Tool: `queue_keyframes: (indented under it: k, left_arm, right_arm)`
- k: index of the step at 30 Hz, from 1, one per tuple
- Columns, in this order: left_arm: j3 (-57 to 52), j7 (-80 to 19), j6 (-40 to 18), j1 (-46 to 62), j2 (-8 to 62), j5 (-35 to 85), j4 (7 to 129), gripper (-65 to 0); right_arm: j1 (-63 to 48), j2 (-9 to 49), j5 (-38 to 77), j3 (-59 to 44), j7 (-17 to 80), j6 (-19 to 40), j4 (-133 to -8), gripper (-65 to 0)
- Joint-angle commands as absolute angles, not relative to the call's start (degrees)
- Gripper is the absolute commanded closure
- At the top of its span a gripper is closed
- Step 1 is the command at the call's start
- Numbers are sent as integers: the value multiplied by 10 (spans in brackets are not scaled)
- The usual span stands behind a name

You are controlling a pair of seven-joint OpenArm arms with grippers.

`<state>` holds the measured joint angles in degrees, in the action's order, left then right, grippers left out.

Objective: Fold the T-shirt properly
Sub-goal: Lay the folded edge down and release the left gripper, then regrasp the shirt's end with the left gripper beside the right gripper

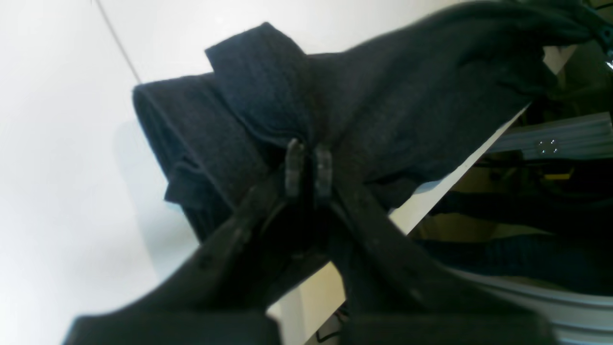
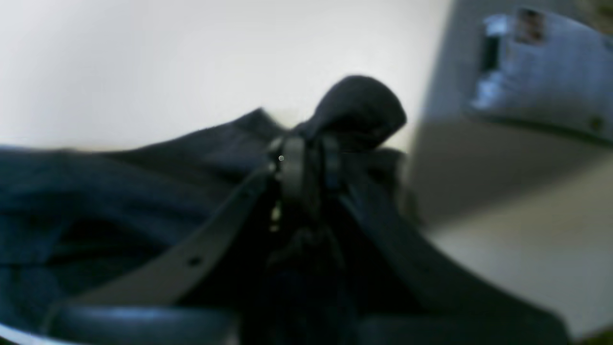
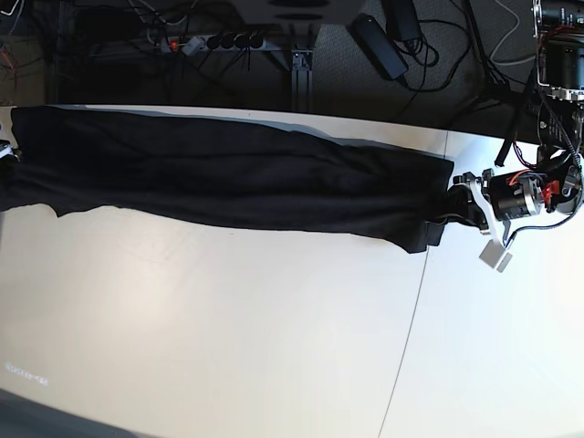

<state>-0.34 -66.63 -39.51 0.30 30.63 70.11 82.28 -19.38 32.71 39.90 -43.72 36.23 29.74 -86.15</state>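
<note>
The black T-shirt (image 3: 228,178) is stretched in a long folded band across the far part of the white table (image 3: 228,338). Its rainbow neck band is hidden. My left gripper (image 3: 449,206) is at the shirt's right end in the base view. In the left wrist view the left gripper (image 1: 309,167) is shut on bunched shirt fabric (image 1: 383,105). My right gripper (image 3: 5,153) is at the shirt's left end, at the frame edge. In the right wrist view the right gripper (image 2: 310,160) is shut on a fold of the shirt (image 2: 357,108).
A thin seam (image 3: 409,319) runs across the table at the right. Behind the far table edge (image 3: 274,111) are a power strip (image 3: 214,41), cables and a metal frame. A white tag (image 3: 495,255) hangs from the left arm.
</note>
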Motion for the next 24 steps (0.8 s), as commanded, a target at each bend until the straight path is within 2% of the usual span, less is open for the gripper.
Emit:
queue_keyframes:
  k: [1,2,9,10,12,13,14,17,22,24]
  left_arm:
    - [-7,-658,-400,-6,316,714,832,-19]
    - [-7,-658,-400,-6,316,714,832,-26]
    - [-7,-647,-400,7,316,714,832,-219]
    - [-7,-647,-400,10,316,713,832,-259]
    - [-7,-647,-400,12,316,707,832,-338]
    - [-7,-646,-400,12,316,705,832,-356]
    - [-8,-640,-400,12,316,697,832,-357]
    - [-27,-607,-400,15,316,647,832,-357]
    - [-83,-602,-400,15,316,642,832,-357]
    - [-85,-598,-400,19,318,629,832,-388]
  right_arm:
    - [-200,342,413,-449,350,324,-870,0]
    - [-208,342,416,-452,350,324,-870,0]
    - [-217,331,408,-451,360,324,-860,0]
    - [-217,331,408,-451,361,324,-859,-68]
    - [-218,331,408,-451,361,323,-859,-277]
    - [-217,331,408,-451,361,323,-859,-351]
    - [-217,332,410,-452,360,322,-859,-384]
    - [-217,332,412,-455,359,321,-859,-386]
    - [-211,332,436,-462,360,322,-865,-386]
    - [-203,332,440,-462,364,322,-871,-386]
